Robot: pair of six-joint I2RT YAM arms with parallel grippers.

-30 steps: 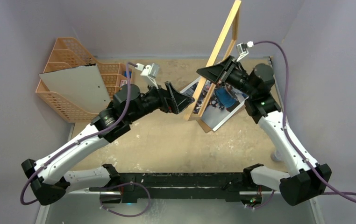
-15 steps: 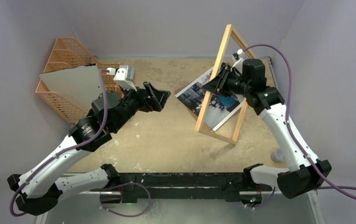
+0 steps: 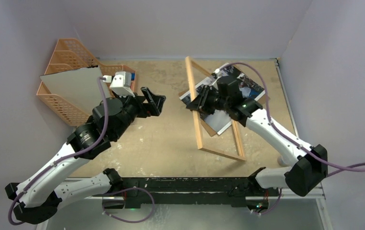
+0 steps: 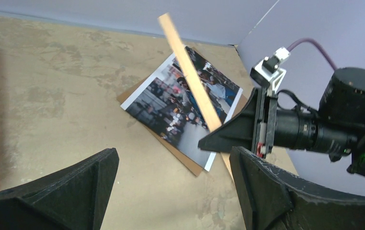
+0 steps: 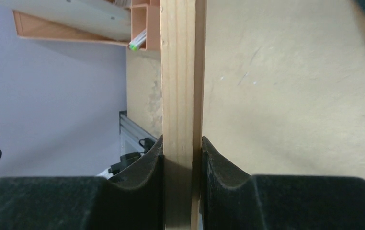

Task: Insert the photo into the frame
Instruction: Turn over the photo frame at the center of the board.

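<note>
You will note the frame (image 3: 199,134) is pale natural wood with a straight grain. The photo (image 4: 161,105) is a busy multicoloured street print with a blue shirt in it and a white border. The bench (image 3: 161,139) is mottled sandy tan, the mesh organizer (image 3: 68,50) orange, the sheet (image 3: 80,88) pale grey, and the arms (image 3: 61,160) white with black joints.

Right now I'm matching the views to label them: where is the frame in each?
Top external: the frame, right of centre, tilted.
Left wrist: one rail slanting through upper centre.
Right wrist: one rail upright at centre.
Shared landmark: the right gripper clamped on that rail.
</note>
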